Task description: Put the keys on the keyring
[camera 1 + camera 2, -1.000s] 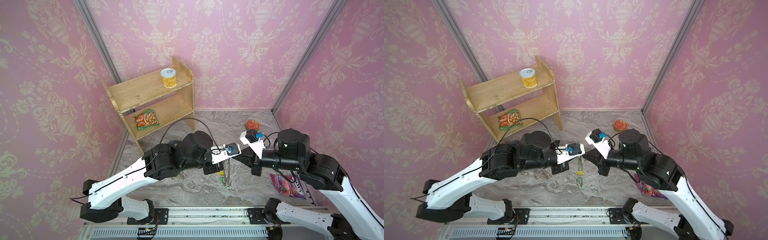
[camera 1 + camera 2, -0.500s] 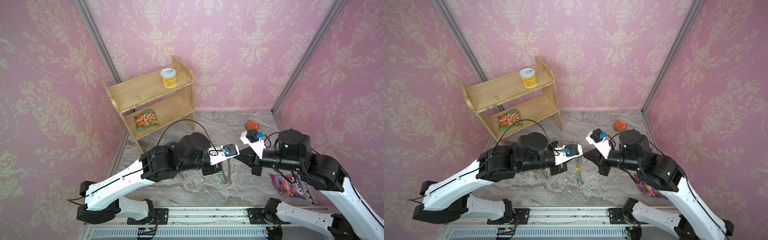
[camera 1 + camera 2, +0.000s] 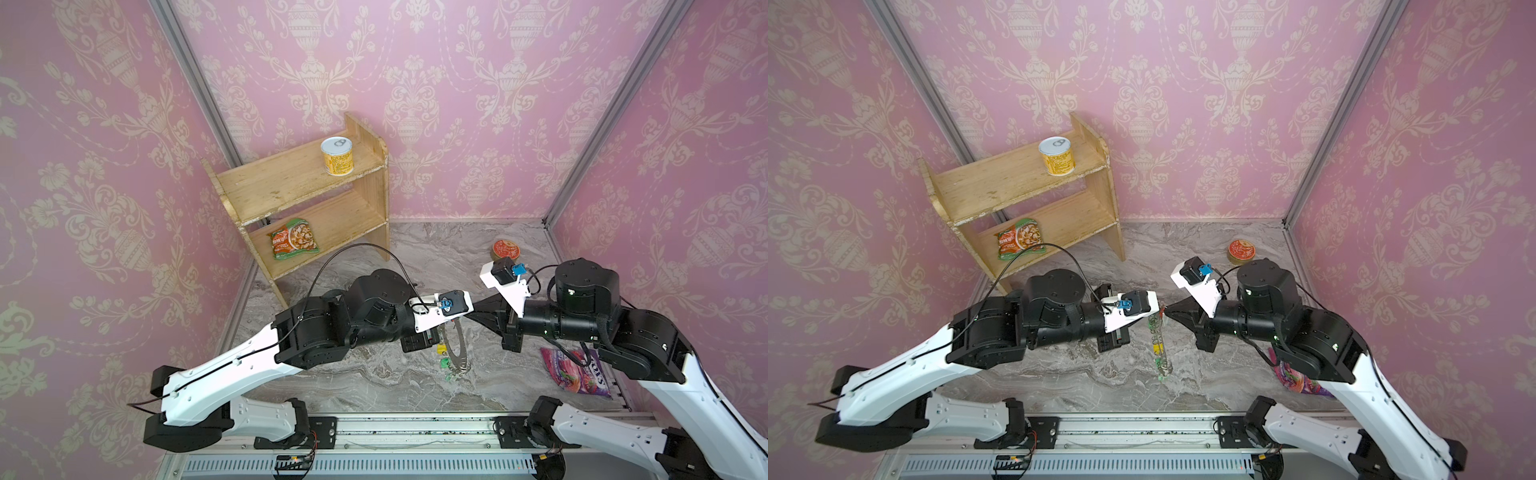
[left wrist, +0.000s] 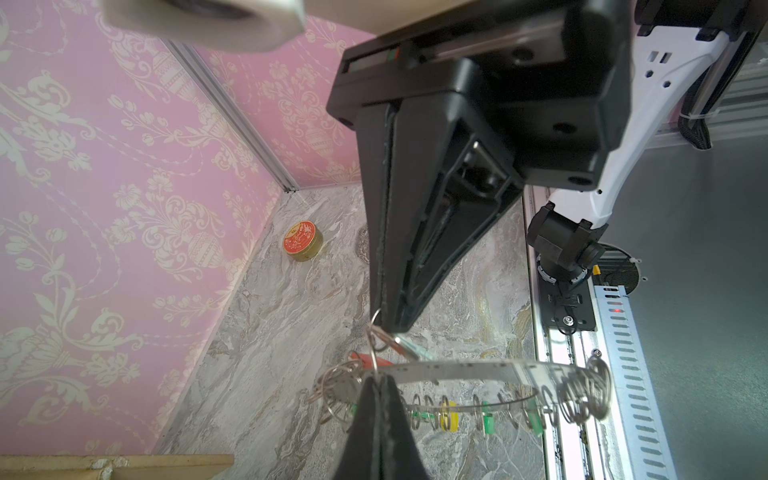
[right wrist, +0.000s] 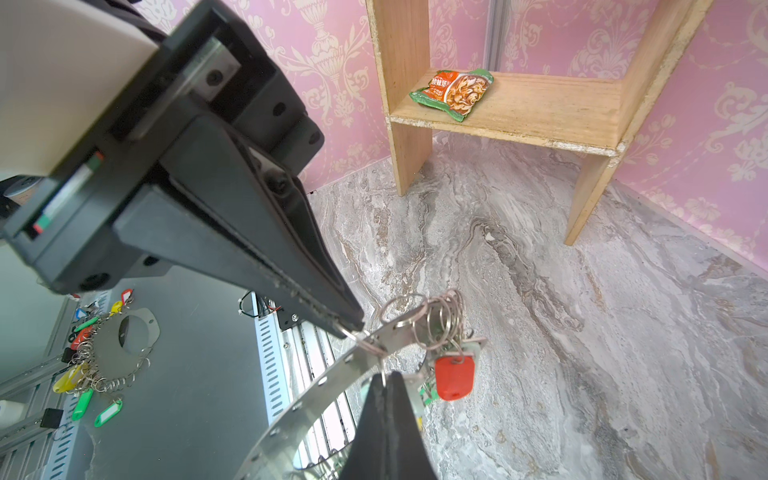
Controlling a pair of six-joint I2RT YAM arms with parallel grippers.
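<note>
Left arm (image 3: 249, 365) eased back toward its side, left claw (image 4: 379, 380) clenched on the keyring (image 4: 457, 370) rim, holding it edge-on above the surface (image 3: 374, 386), right claw (image 4: 388, 326) pinched shut on a small wire ring at the rim, likely to thread it.

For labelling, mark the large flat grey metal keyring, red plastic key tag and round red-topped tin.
keyring (image 4: 457, 369): left wrist view, rim
red key tag (image 5: 454, 380): right wrist view, face
tin (image 3: 505, 250): a top view, lid
</note>
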